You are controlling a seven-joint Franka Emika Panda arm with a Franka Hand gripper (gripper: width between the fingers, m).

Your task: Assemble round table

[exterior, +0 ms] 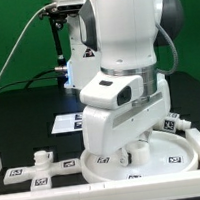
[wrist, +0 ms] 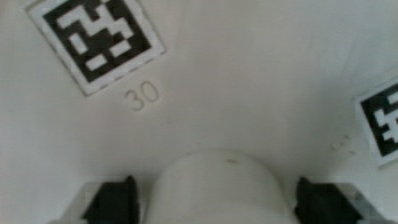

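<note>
My gripper (wrist: 217, 198) holds the short thick white plastic cylinder leg (wrist: 217, 172).
My jaws are about half closed, gripping the leg's two sides over the large rimmed white round disc (exterior: 181, 160). In the exterior view, the small white cross-shaped foot (exterior: 39, 158) lies apart at the disc's nine o'clock.

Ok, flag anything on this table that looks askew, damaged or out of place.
Nothing stands out. The large round disc lies flat, rim up. The gripper clasps the cylinder leg over it, and the cross-shaped foot sits apart at the exterior view's left. No damage shows.
</note>
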